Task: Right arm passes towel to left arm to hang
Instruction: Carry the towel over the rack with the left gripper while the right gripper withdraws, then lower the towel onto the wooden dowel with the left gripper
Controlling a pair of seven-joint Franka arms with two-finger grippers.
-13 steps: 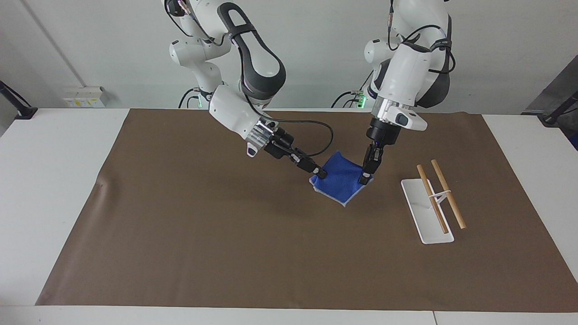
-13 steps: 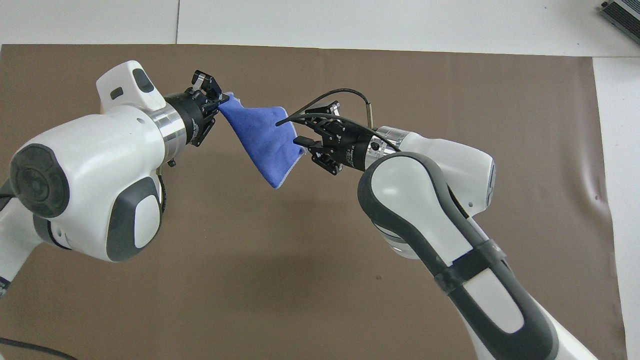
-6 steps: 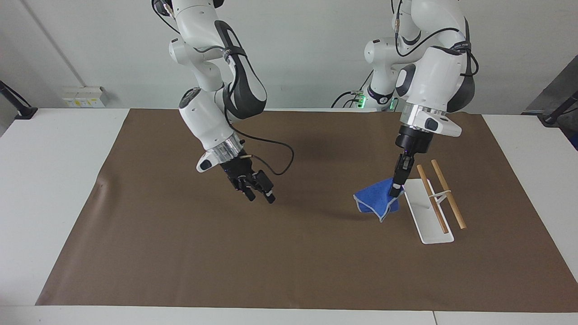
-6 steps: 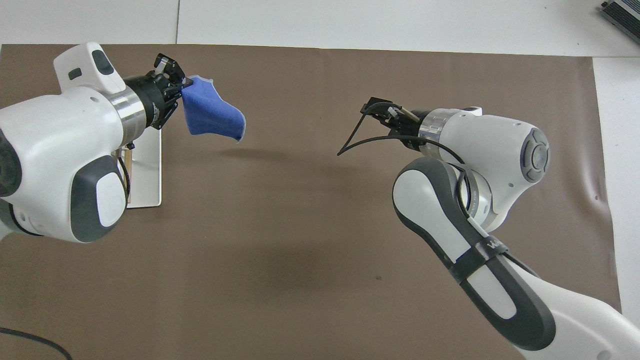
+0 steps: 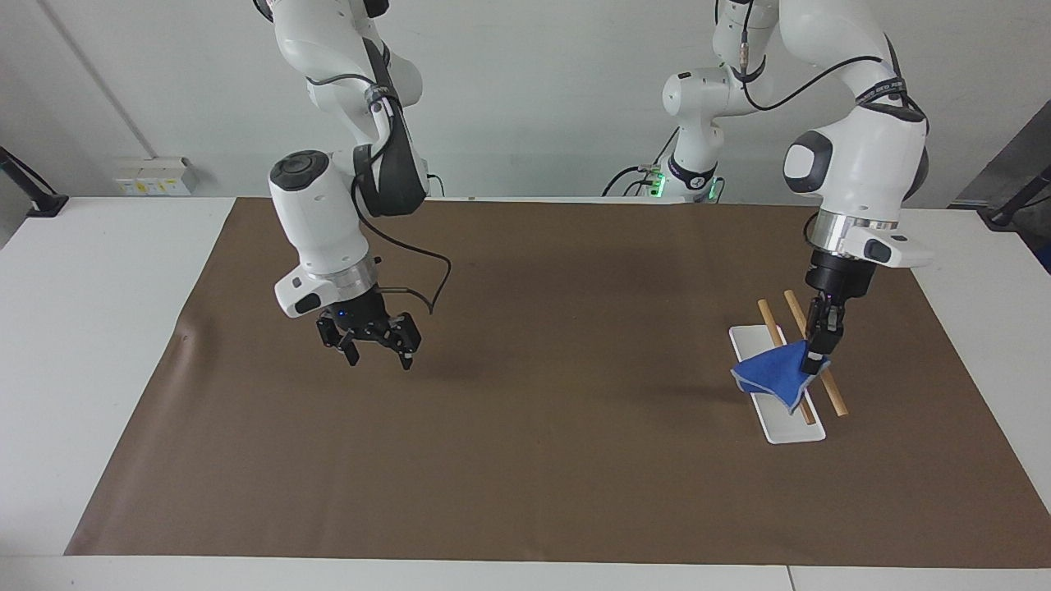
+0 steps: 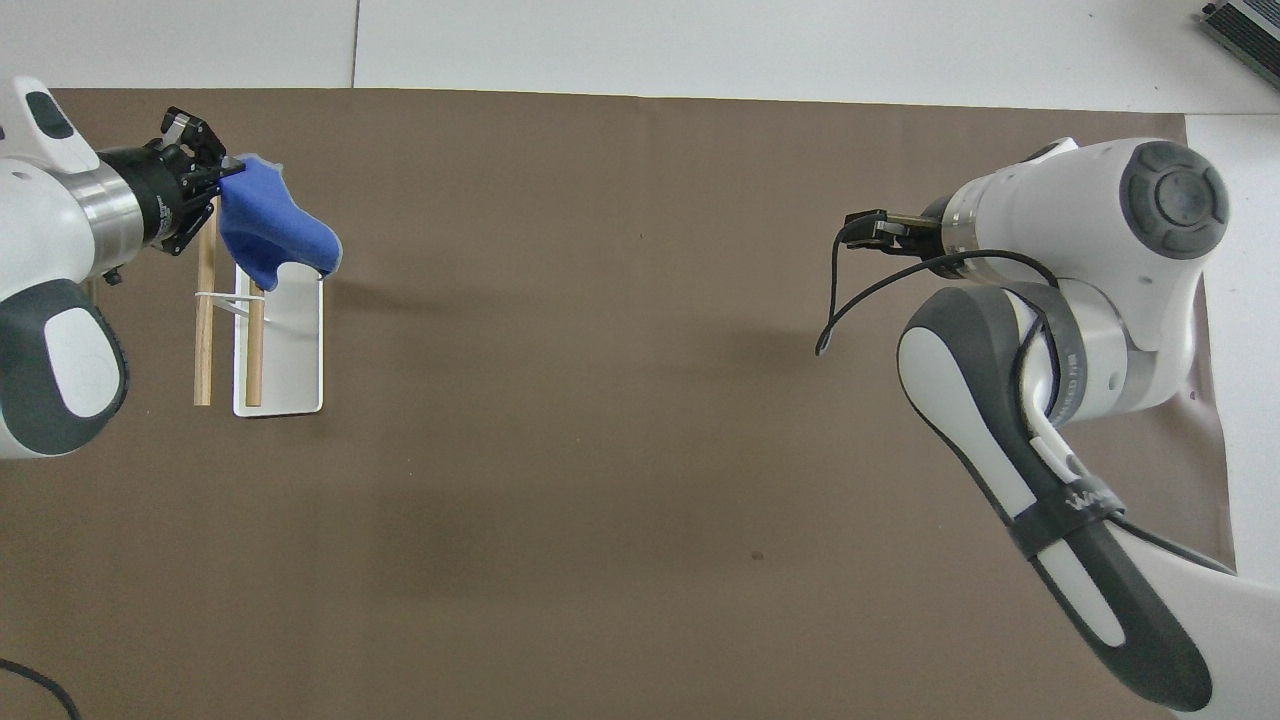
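My left gripper [image 5: 814, 364] is shut on one corner of the blue towel [image 5: 774, 378]. It holds the towel in the air over the rack's two wooden rods [image 5: 826, 386], and I cannot tell whether the cloth touches them. In the overhead view the left gripper [image 6: 222, 179] holds the towel [image 6: 272, 236] over the end of the rods [image 6: 204, 345] farther from the robots. My right gripper [image 5: 377, 351] is open and empty, low over the brown mat toward the right arm's end. In the overhead view only the right gripper's tip [image 6: 862, 227] shows past its wrist.
The rack has a white flat base [image 5: 787, 430] [image 6: 292, 372] on the brown mat [image 5: 525, 460] toward the left arm's end. The right arm's black cable [image 6: 835, 300] loops off its wrist. White table surrounds the mat.
My right gripper let go of the towel and drew back toward its own end. My left gripper carried the towel from the table's middle to over the rack.
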